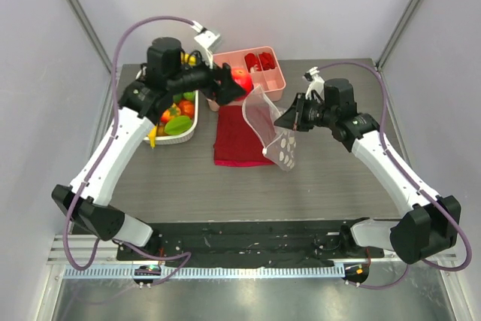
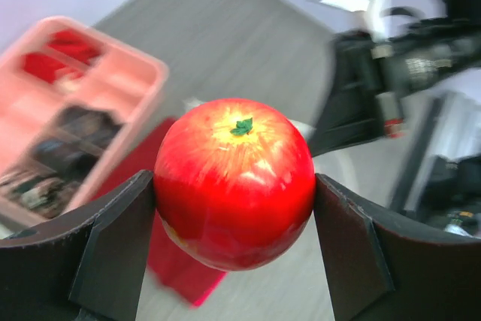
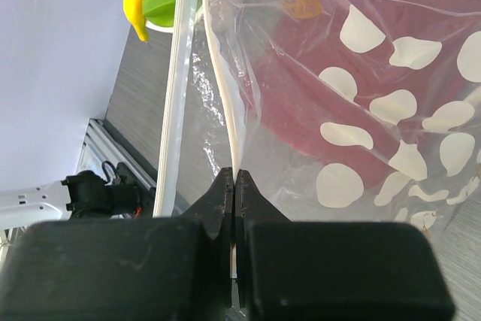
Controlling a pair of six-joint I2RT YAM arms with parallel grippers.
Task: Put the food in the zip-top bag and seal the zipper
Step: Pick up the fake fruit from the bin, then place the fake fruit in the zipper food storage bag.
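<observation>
My left gripper (image 1: 234,84) is shut on a glossy red apple (image 1: 241,78) and holds it in the air near the open top of the zip-top bag (image 1: 276,134). In the left wrist view the apple (image 2: 234,182) sits between both fingers (image 2: 113,249). My right gripper (image 1: 289,116) is shut on one lip of the zipper (image 3: 229,110) and holds the dotted transparent bag (image 3: 361,110) up with its mouth open; the other lip (image 3: 173,110) hangs apart. More toy fruits (image 1: 178,114) lie in a white basket.
The white basket (image 1: 192,131) stands at the left. A pink divided tray (image 1: 272,74) stands at the back, also in the left wrist view (image 2: 113,88). A dark red folded cloth (image 1: 237,144) lies under the bag.
</observation>
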